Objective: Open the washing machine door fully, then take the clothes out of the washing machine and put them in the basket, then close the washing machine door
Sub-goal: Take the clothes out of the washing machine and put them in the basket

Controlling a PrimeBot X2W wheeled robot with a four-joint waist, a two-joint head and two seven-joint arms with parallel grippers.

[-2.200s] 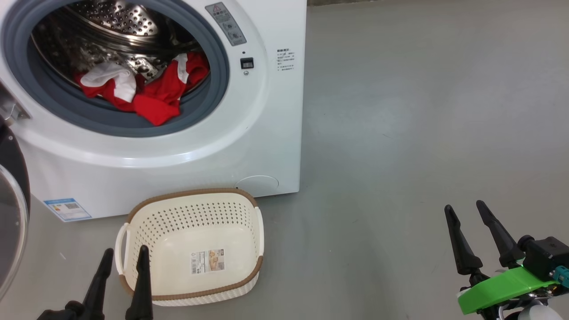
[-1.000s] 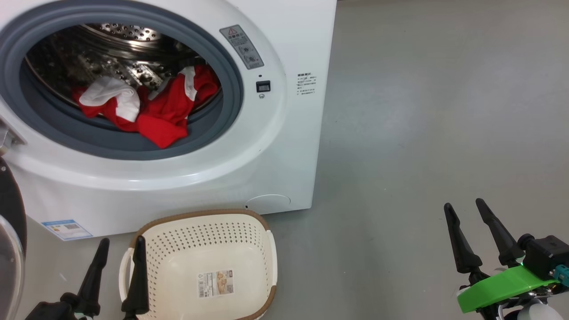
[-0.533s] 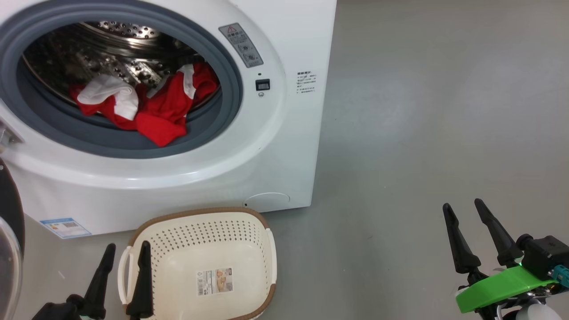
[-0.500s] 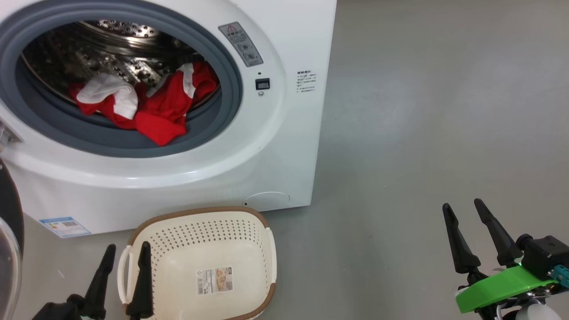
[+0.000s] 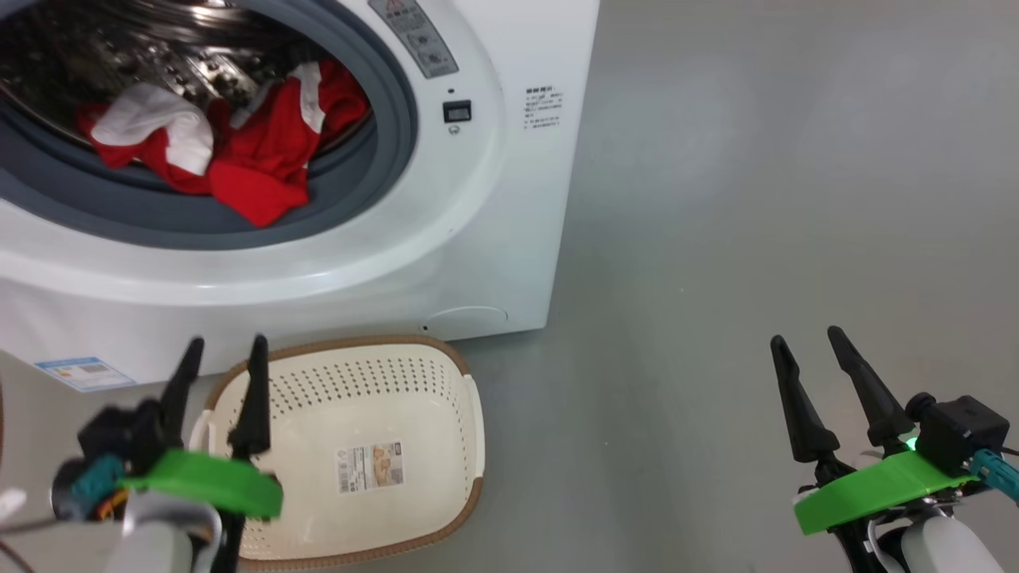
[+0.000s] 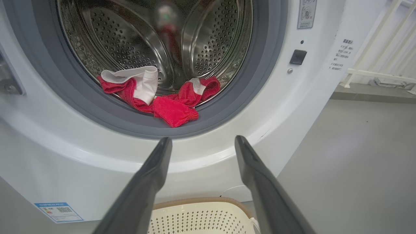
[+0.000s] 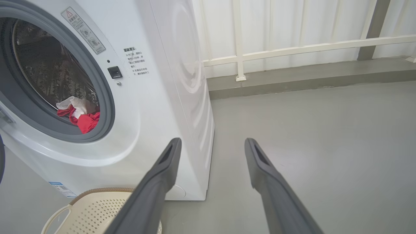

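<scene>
Clothes [image 5: 239, 151] lie in one red-and-white heap at the bottom front of the drum [image 6: 130, 48], with one red fold spilling onto the grey rubber ring [image 6: 237, 100]. How many garments make up the heap we cannot tell. We see one washing machine [image 5: 493, 239], its mouth uncovered, with one blue label [image 5: 80, 372] low on its front. One basket [image 5: 342, 344] stands on the floor [image 5: 756, 199] just in front of the machine, one sticker [image 5: 370, 467] showing on its bare bottom. We have two claws, each with two dark fingers. Our left claw [image 5: 227, 344] hangs above the basket's left end, fingers spread wide with nothing between them, pointing toward the machine's mouth. Our right claw [image 5: 806, 338] hangs over bare floor well to the right of the machine, likewise spread wide and holding nothing.
</scene>
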